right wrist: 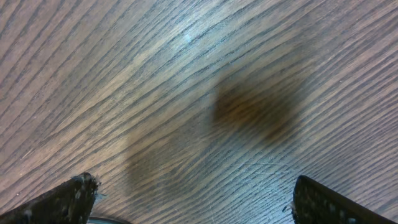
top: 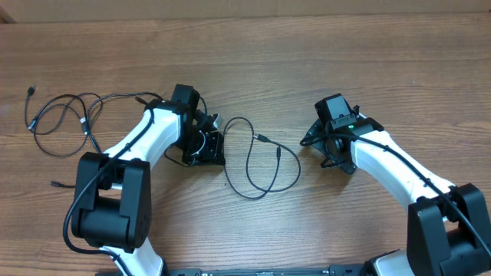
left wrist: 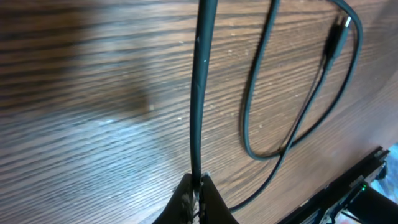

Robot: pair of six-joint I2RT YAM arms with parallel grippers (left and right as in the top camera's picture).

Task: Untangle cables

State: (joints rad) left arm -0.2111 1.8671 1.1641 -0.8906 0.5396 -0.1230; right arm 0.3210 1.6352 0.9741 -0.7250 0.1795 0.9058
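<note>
Wooden table (top: 245,54), two arms over it. I count one looped cable (top: 261,165) at centre, its end pinched tight in my left gripper (left wrist: 196,186). One tangled bunch of cables (top: 65,123) lies well apart near the left edge. My right gripper (right wrist: 194,199) hangs spread wide, holding nothing.

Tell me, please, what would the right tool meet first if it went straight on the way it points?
Probably the bare wooden table: the right tool stands open over plain wood, with only a bit of cable at the edge of its view. How far off the surface lies is unclear.
</note>
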